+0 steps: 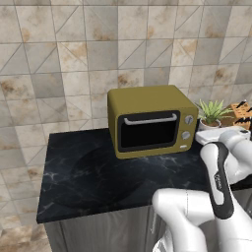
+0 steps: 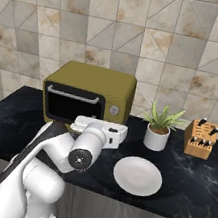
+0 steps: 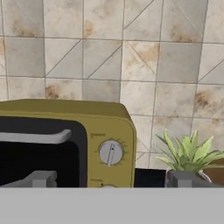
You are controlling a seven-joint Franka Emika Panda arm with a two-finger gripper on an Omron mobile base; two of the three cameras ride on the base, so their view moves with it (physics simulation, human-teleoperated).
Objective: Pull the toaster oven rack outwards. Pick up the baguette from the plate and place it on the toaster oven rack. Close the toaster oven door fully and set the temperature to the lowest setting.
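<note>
No text can really be read in these pictures. On the toaster oven [image 3: 65, 144], small dark marks stand around the upper knob [image 3: 110, 153] and a short faint line of print sits just above that knob, but they are too blurred to make out (perhaps a scale, I cannot tell). On the robot arm [image 1: 219, 182], in front of the oven, a small grey logo stands on the dark strip, not legible.
</note>
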